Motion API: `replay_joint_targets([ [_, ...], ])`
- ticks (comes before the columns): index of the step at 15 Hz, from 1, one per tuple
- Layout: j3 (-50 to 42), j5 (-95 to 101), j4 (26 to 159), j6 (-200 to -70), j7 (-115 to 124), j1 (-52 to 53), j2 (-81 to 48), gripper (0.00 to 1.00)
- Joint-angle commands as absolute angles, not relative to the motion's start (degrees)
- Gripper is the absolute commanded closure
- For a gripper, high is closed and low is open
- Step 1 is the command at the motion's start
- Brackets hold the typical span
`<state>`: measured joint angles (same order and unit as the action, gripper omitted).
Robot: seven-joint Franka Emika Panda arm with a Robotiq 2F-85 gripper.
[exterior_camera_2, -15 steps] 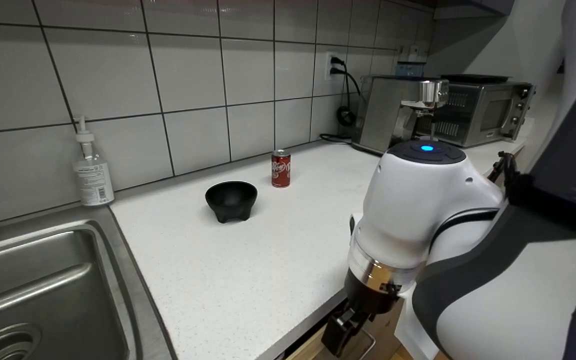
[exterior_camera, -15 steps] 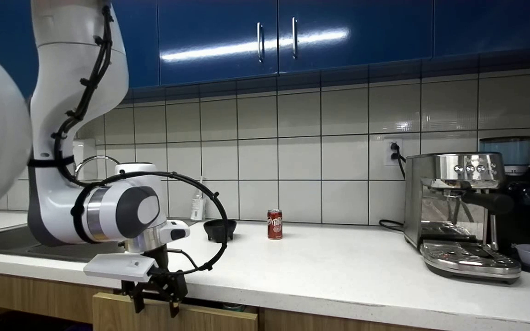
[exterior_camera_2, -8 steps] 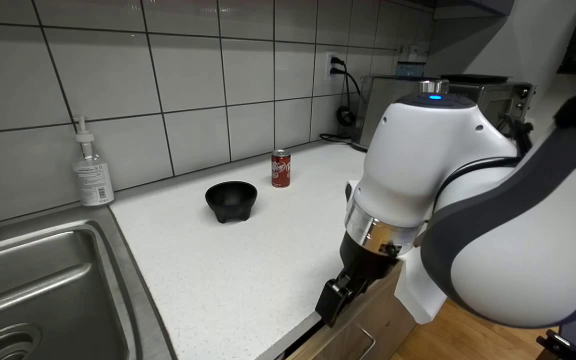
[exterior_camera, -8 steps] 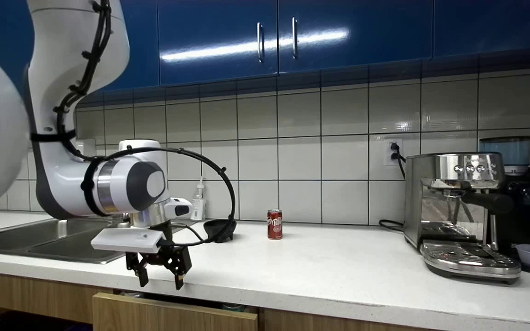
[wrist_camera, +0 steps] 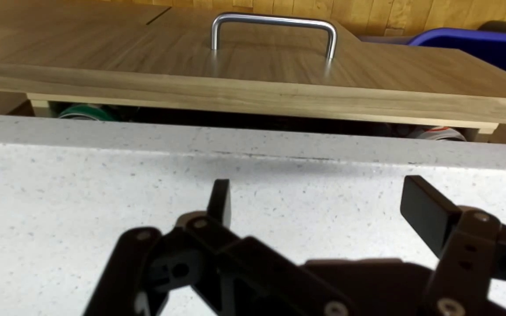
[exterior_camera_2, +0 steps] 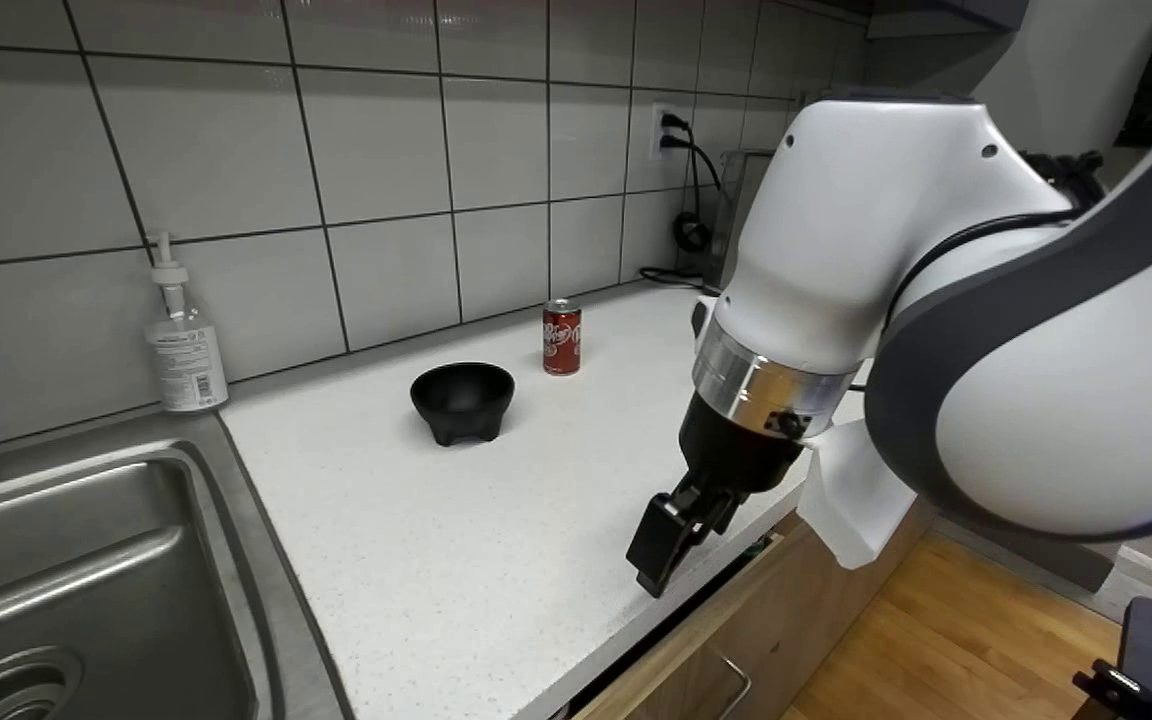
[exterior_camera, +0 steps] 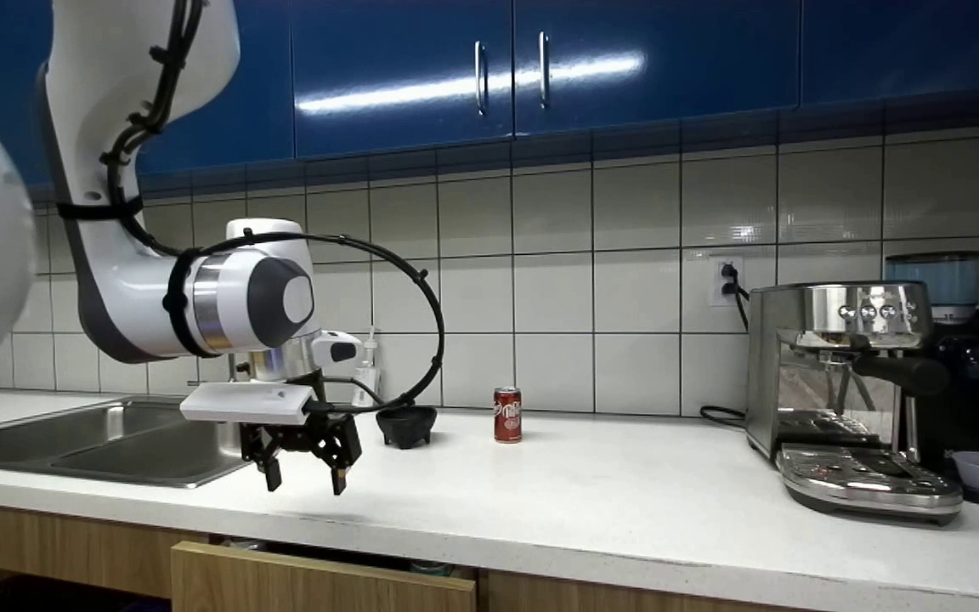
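My claw [wrist_camera: 316,195] hung spread, empty, above counter [wrist_camera: 59,197] near front edge. Drawer [wrist_camera: 253,94] stood ajar just below that edge. I judged it stiff, heavyish; handle [wrist_camera: 275,19] smooth, perhaps slippery, best held at middle.

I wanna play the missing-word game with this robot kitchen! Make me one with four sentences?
With its jaws apart, the pincer is holding ____.
The wooden drawer below the white counter is not shut but partly ____.
The soda can standing on the counter is mostly the color ____.
In an exterior view, the blue cupboards show ____ metal handles.

Missing words: nothing, open, red, two.
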<state>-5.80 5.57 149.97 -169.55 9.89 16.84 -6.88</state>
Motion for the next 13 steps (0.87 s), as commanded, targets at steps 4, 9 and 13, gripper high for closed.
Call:
replay_joint_targets([
  [4,-2.17,7.33,149.91,-169.42,10.22,11.95,-5.19,0.0],
  [9,-1.91,7.35,149.92,-169.42,10.14,11.6,-4.88,0.0],
  [13,-1.87,7.35,149.92,-169.42,10.14,11.6,-4.88,0.0],
])
